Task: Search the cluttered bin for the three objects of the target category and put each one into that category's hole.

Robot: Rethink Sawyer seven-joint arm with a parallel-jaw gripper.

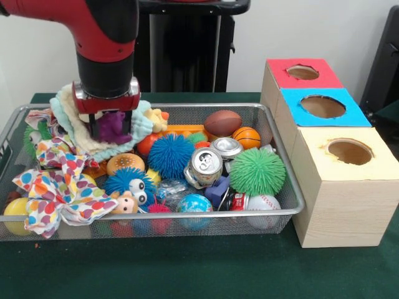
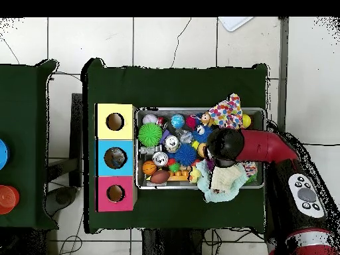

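Note:
The wire mesh bin (image 1: 187,218) is full of toys; in the overhead view it (image 2: 192,109) lies right of the boxes. A crinkly, bluish see-through plastic bag (image 1: 169,189) shows low in the clutter, between a drink can and a blue spiky ball. I cannot make out other bags. The red-topped hole (image 1: 302,72) is the far one of three, shown at the bottom in the overhead view (image 2: 115,193). My gripper (image 1: 111,131) hangs low over the bin's far left part, at a purple toy (image 1: 115,126) on a pale fluffy cloth (image 1: 68,121). The arm hides it in the overhead view.
Two shiny drink cans (image 1: 204,167) (image 1: 225,147) lie mid-bin. A green spiky ball (image 1: 257,171), a blue spiky ball (image 1: 171,156), a football (image 1: 222,123) and a polka-dot cloth (image 1: 56,187) crowd around. The blue-topped hole (image 1: 322,106) and yellow-topped hole (image 1: 350,151) are nearer.

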